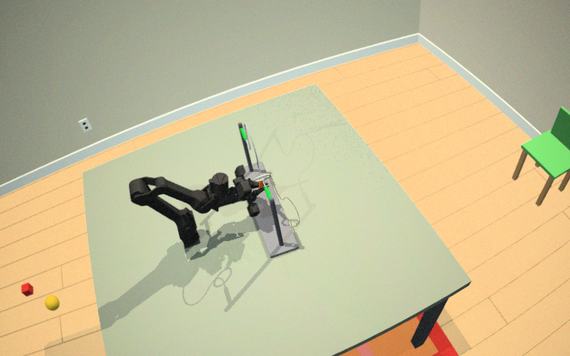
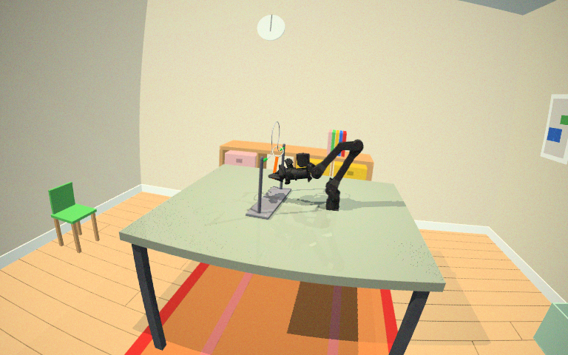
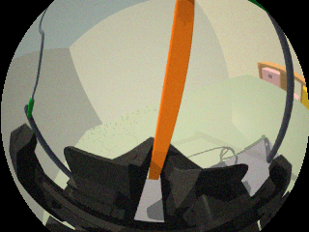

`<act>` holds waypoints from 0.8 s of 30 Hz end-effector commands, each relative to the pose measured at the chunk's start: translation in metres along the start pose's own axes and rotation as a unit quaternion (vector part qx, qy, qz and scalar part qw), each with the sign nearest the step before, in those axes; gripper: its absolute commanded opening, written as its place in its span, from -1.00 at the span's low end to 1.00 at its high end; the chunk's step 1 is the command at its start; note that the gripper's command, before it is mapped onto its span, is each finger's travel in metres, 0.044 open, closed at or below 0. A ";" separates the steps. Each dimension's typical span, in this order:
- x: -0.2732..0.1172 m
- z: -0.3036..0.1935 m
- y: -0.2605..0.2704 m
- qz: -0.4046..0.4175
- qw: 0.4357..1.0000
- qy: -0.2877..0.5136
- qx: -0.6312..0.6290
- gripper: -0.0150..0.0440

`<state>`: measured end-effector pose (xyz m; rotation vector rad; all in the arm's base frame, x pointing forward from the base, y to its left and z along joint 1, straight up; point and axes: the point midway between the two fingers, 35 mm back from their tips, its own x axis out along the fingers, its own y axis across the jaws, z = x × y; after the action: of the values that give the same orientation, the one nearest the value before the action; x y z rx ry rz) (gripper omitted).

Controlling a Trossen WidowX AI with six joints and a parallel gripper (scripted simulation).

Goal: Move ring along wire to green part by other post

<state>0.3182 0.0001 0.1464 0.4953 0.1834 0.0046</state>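
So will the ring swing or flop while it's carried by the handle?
Probably not much. The handle looks like a straight, stiff bar running from the shut gripper up to the ring, so the ring should follow the wrist. The grip is low on the handle, so small wrist tilts likely move the ring a lot.

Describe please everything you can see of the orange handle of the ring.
The orange handle is a long, slim, smooth bar, slightly wider toward its top. Its upper end carries the ring; its lower end sits clamped between the dark fingers of the closed gripper. It stands almost upright, leaning a little in the wrist view, held in the air near the green part of the nearer post.
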 end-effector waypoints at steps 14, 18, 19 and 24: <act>-0.029 0.013 0.057 0.051 0.983 0.090 0.154 -1.00; -0.037 0.018 0.068 0.067 0.973 0.115 0.187 -1.00; -0.039 0.019 0.071 0.071 0.971 0.121 0.196 -1.00; -0.049 0.026 0.083 0.093 0.956 0.150 0.234 -1.00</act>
<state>0.2853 0.0527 0.2022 0.9205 0.4124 0.1813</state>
